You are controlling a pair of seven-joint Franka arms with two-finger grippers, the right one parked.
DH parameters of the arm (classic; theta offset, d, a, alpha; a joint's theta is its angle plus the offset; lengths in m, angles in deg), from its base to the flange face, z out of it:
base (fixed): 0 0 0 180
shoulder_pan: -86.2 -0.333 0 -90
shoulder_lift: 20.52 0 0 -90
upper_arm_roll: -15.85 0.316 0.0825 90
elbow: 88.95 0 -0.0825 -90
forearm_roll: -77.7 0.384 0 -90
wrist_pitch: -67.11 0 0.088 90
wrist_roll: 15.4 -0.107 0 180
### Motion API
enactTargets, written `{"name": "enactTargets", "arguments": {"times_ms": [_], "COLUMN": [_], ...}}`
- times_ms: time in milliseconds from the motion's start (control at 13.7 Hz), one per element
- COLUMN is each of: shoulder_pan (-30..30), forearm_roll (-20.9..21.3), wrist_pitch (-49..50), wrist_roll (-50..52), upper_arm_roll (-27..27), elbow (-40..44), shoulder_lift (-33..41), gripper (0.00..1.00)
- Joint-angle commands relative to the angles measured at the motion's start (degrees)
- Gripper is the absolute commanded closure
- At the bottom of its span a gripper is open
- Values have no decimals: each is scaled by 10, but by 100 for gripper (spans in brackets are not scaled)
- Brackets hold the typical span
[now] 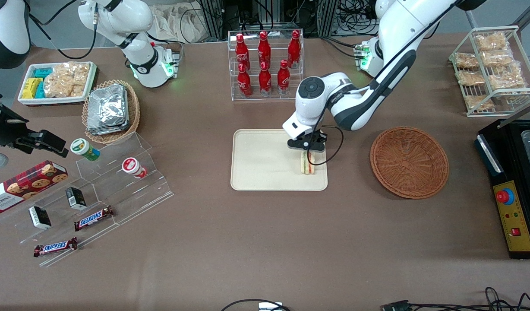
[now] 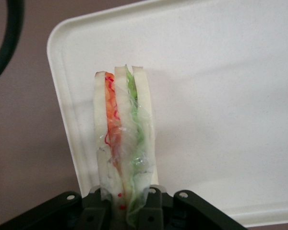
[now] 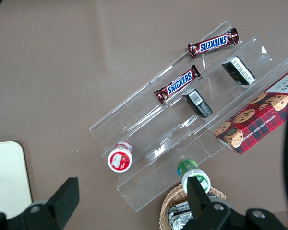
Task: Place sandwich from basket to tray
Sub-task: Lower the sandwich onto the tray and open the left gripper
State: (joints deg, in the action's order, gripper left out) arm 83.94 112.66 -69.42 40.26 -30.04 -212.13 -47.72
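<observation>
The sandwich [image 1: 307, 164], a wedge of pale bread with orange, red and green layers in clear wrap, stands on edge on the cream tray [image 1: 265, 172]. It sits at the tray's end nearest the basket, about midway between the front and back rims. My gripper [image 1: 308, 152] is directly over it, shut on the sandwich's upper end. In the left wrist view the sandwich [image 2: 122, 139] runs out from between the black fingers [image 2: 153, 207] over the tray [image 2: 221, 96], close to a rounded corner. The reddish-brown basket [image 1: 408, 162] beside the tray, toward the working arm's end, holds nothing.
A clear rack of red bottles [image 1: 265, 65] stands farther from the front camera than the tray. A wire rack of snack packs [image 1: 489, 69] and a black control box [image 1: 513, 190] lie toward the working arm's end. A tan basket of foil packs [image 1: 111, 110] and a clear step display [image 1: 96, 190] lie toward the parked arm's end.
</observation>
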Motion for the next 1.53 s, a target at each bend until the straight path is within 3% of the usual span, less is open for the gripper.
{"name": "enactTargets", "arguments": {"times_ms": [0, 73, 146, 291, 728, 1166, 1457], "shoulder_pan": [0, 0, 0, -1, -12, -74, -93], "forearm_roll": [20, 20, 20, 20, 13, 1, -5], "wrist_pitch": [-13, -14, -14, -14, -8, -5, 84], "wrist_roll": [16, 16, 16, 16, 18, 56, 53], "upper_arm_roll": [-3, -3, -3, -3, -2, -7, -8], "elbow": [9, 9, 9, 9, 24, 41, 91], "shoulder_lift": [-20, -22, -22, -23, -13, 44, 56], "gripper": [96, 91, 73, 0, 0, 0, 0]}}
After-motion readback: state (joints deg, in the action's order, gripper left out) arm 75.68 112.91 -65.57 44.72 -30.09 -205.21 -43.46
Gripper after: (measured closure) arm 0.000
